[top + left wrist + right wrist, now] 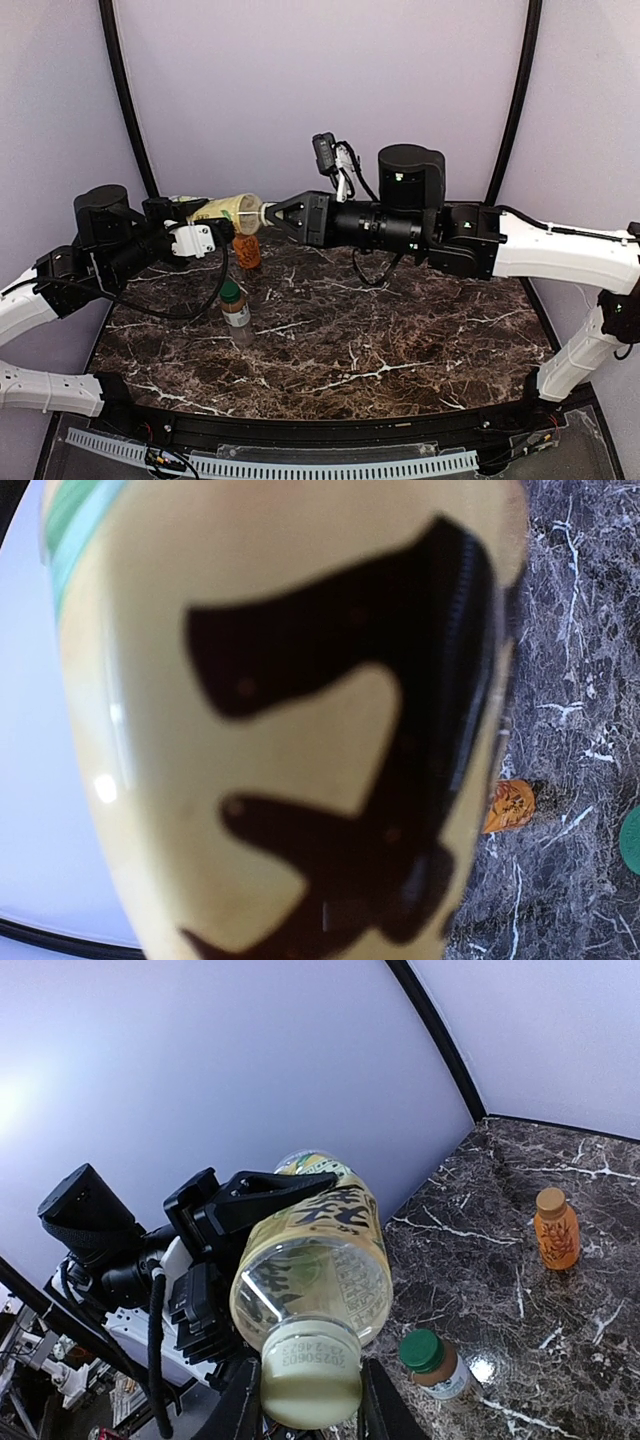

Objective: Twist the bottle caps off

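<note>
Cream-white cap [310, 1385] nearest, pinched by right gripper [308, 1410] | tea bottle [318, 1250] held level above the table [400, 330], clasped by left gripper [205, 225] | judgement: turn squarely about the bottle's axis, left grip firm against slipping.

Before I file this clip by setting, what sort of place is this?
Probably a robot test booth, not a home: two robot arms mounted at a marble-look table, plain lilac walls with black poles around it.

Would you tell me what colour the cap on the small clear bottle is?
The cap is dark green, clearest in the right wrist view.
</note>
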Controlling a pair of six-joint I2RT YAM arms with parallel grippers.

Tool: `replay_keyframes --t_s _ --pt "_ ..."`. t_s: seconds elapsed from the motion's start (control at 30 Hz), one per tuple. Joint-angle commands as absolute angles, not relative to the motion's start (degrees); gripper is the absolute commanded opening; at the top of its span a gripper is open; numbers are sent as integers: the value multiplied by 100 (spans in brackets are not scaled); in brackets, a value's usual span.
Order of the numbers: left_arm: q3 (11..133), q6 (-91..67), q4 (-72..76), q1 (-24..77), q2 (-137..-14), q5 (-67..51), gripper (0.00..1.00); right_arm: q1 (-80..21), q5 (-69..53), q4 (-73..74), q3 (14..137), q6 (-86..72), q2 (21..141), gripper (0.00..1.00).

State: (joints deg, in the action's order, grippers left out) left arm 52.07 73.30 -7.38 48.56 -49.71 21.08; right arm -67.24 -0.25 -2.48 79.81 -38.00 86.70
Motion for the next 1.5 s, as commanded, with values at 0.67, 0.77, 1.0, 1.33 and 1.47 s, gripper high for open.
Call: replay_keyframes --t_s 0.67,0.77,1.0,1.33,1.47 --pt "5644 6939 -2711 4852 -4920 1414 12 -7179 216 841 7718 5437 7979 0" --pt "5607 6929 -2744 4851 -4918 1327 12 -7187 103 495 7120 6045 7561 0" --pt "5574 6962 -2733 4852 -4969 1229 11 -7207 -165 67 6655 5999 7151 0" --pt "5663 6800 -2755 4860 -4995 1168 10 -7225 -214 26 7047 6178 7656 0" --pt "5752 6614 -2793 4860 -4995 1078 10 -7223 -210 -312 7058 6032 7782 15"
